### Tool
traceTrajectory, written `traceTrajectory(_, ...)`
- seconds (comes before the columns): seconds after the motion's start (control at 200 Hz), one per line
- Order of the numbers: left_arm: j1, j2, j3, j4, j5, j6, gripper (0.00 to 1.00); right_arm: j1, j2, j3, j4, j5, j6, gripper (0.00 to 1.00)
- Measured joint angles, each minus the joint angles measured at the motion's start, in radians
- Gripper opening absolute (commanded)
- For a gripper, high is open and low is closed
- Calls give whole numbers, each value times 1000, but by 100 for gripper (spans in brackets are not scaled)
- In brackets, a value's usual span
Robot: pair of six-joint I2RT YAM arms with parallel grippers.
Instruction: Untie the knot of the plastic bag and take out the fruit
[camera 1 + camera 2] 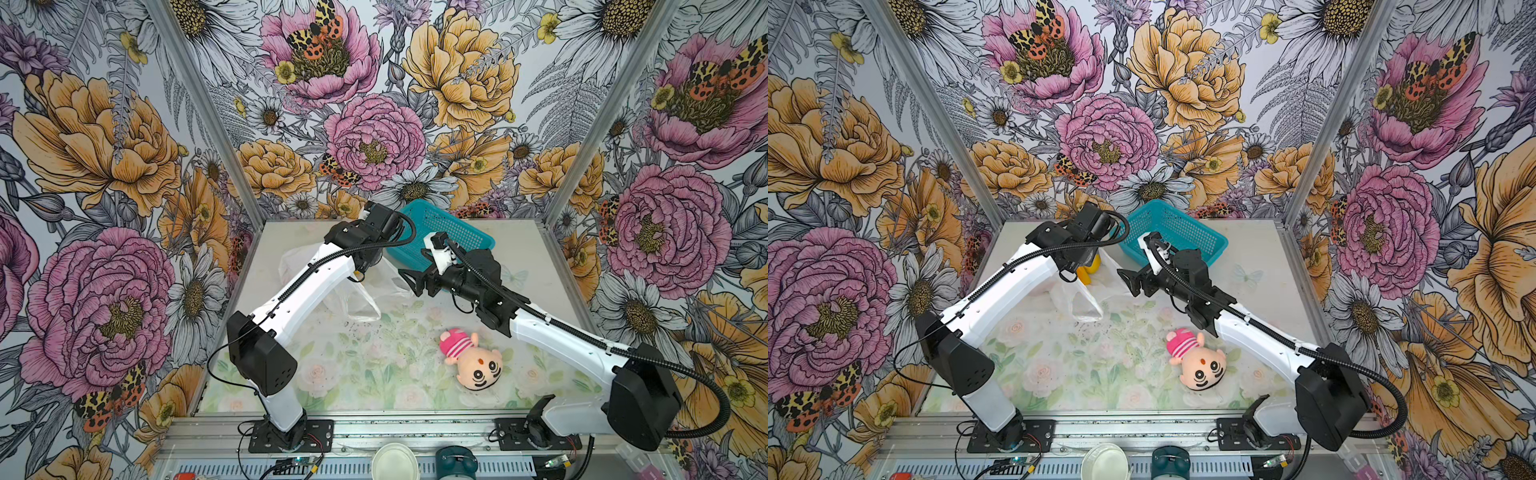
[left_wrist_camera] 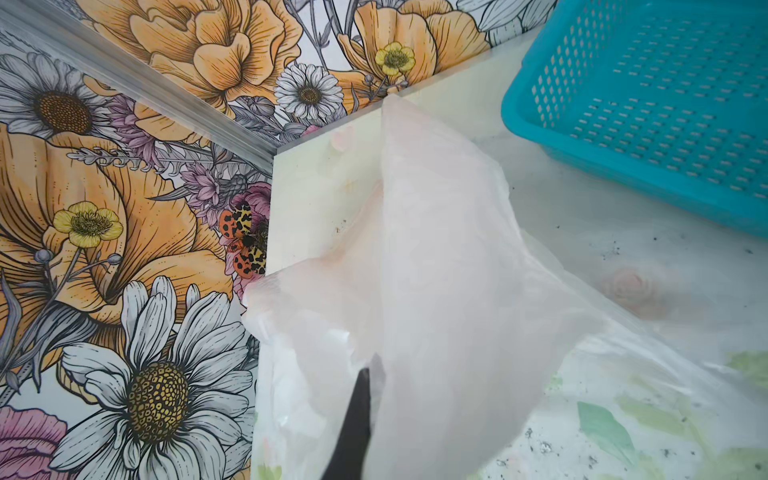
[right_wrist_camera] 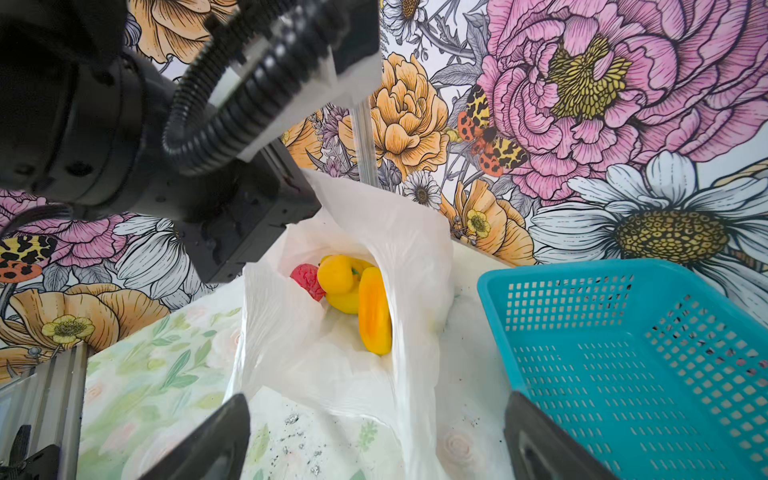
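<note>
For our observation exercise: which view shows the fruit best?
The right wrist view: it looks into the open plastic bag at the fruit. In a top view only a yellow bit shows; the left wrist view shows just film.

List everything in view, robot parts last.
plastic bag: one, translucent white, far left half of table, mouth open
fruit: at least four showing, yellow plus one reddish-pink, inside the bag
basket: one, teal, far side, right of bag
plush doll: one, pink striped clothes, near right of table
round objects: two, white and dark teal, front rail
left end effector: one, black, shut on the plastic bag
right end effector: one, black, open, facing the bag mouth
</note>
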Motion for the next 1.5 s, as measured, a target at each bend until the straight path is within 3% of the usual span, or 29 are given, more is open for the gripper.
traceTrajectory(0.245,-21,-136,-138,10,0,-55,0,18,93,-1,41,-31,-68,97)
traceTrajectory(0.47,-24,-205,-220,42,13,-63,2,39,327,83,37,-108,-107,95)
traceTrajectory(0.585,-20,-217,-231,60,23,-62,15,58,402,122,29,-102,-106,92)
traceTrajectory(0.635,-20,-221,-237,63,26,-66,24,64,420,139,24,-80,-101,83)
traceTrajectory(0.68,-20,-227,-249,72,31,-75,38,68,431,154,21,-47,-89,70)
traceTrajectory(0.71,-20,-232,-257,74,31,-80,48,71,436,162,21,-24,-83,58)
traceTrajectory(0.776,-20,-246,-281,79,30,-82,68,73,436,173,21,21,-76,20)
traceTrajectory(0.821,-20,-257,-303,82,30,-97,77,72,435,179,23,56,-70,4)
traceTrajectory(0.916,-16,-291,-364,85,19,-120,83,72,430,179,29,108,-47,0)
traceTrajectory(1.011,8,-319,-418,84,16,-140,70,71,403,153,52,149,-23,0)
traceTrajectory(1.136,47,-322,-440,81,23,-166,23,70,332,91,76,227,11,0)
traceTrajectory(1.196,59,-318,-436,79,31,-165,10,70,299,72,88,266,20,0)
traceTrajectory(1.276,67,-298,-388,47,63,-143,1,73,266,57,100,307,29,0)
traceTrajectory(1.406,45,-262,-264,26,49,-62,0,72,237,39,126,356,29,0)
traceTrajectory(1.456,29,-264,-256,26,18,-34,0,72,235,31,137,359,29,12)
traceTrajectory(1.501,14,-264,-261,27,-1,-13,0,71,233,20,149,365,28,33)
